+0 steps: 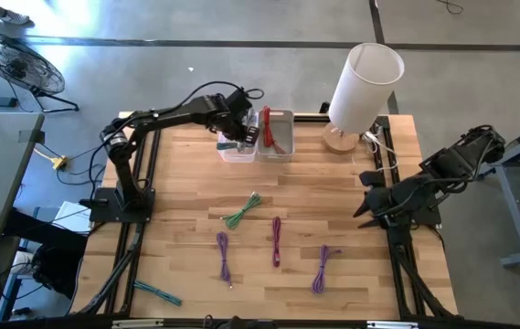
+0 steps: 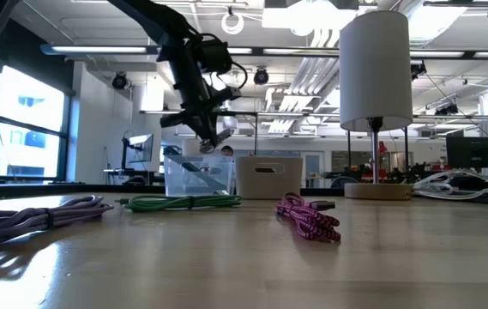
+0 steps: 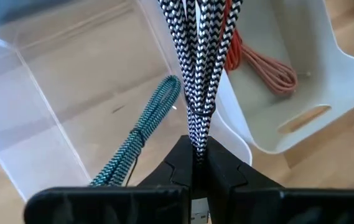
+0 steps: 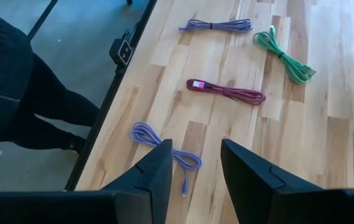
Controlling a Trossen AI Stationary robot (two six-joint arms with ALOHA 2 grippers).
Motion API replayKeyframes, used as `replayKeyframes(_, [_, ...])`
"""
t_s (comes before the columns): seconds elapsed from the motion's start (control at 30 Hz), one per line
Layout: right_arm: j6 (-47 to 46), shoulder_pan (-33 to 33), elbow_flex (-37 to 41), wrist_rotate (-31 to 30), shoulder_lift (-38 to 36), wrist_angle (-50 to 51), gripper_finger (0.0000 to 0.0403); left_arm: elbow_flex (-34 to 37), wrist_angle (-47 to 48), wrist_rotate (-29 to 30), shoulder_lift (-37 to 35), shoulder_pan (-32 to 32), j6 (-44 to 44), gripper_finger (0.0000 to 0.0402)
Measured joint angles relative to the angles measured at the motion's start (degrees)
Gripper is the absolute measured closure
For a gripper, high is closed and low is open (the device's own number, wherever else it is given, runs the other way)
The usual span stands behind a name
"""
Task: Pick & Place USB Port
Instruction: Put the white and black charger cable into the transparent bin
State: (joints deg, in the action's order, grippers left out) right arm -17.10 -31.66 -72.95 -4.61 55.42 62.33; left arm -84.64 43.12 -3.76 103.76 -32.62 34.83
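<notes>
High view: the left claw (image 1: 238, 131) hangs over the clear plastic bin (image 1: 233, 151) at the far edge of the wooden counter (image 1: 186, 192), clamped shut on a black-and-white braided cable (image 3: 195, 68). In the left wrist view the cable runs out from between the closed fingers, above the clear bin, where a bundled teal braided cable (image 3: 140, 132) lies on the floor of the bin. Just beside it stands a white plastic bin (image 1: 278, 135) holding a coiled red cable (image 3: 265, 62). The right claw (image 4: 194, 163) waits at the counter's right edge, its fingers narrowly parted and holding nothing. Loose on the counter lie a green cable (image 1: 242, 212), a magenta cable (image 1: 277, 241) and two purple cables (image 1: 223, 255) (image 1: 322, 269); another teal cable (image 1: 157, 291) lies near the front left corner. A white-shaded table lamp (image 1: 362, 87) stands at the far right.
</notes>
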Motion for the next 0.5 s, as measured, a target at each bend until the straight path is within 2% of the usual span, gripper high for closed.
replayKeyframes(0.27, [-0.83,-0.01,-0.02,1.13,0.0,0.0,0.0274,-0.08,1.68,1.09,0.44,0.0,2.95,0.039])
replayKeyframes(0.5, [-0.85,0.0,-0.04,1.37,0.0,0.0,0.0274,-0.09,1.52,1.04,0.42,0.0,0.81,0.0342])
